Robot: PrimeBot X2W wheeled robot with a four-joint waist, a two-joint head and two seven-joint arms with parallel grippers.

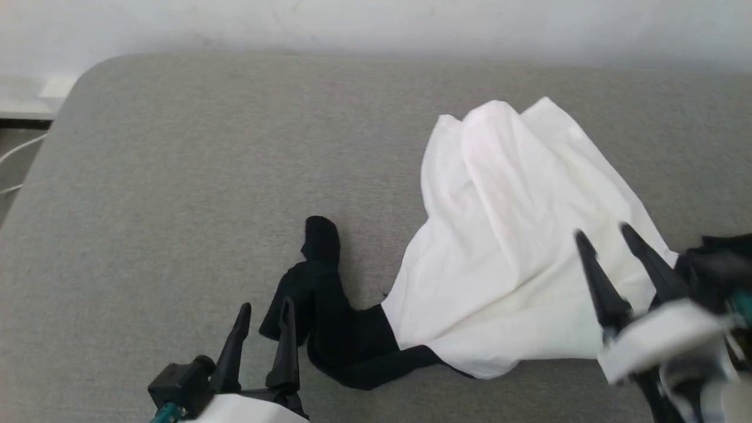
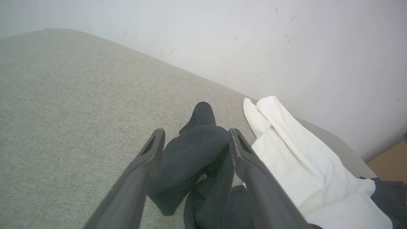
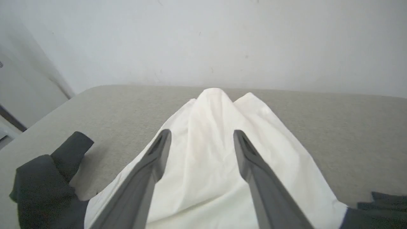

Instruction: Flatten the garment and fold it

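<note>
Quick headcount: one garment (image 1: 505, 247) mid-right of the frame with two black sleeves, one sleeve (image 1: 329, 305) at lower centre and the other sleeve (image 1: 714, 258) at the right edge, plus two grippers, left gripper (image 1: 267, 305) lower left, right gripper (image 1: 604, 231) lower right, on one grey padded surface (image 1: 176, 176).

Open grey surface (image 1: 176, 147) left of garment (image 1: 517, 235)

The shirt (image 1: 505, 252) lies rumpled right of the frame's centre, its white body heaped in loose folds. One black sleeve (image 1: 320, 282) trails twisted toward the lower middle; more black cloth (image 1: 714, 258) bunches at the right edge.
</note>
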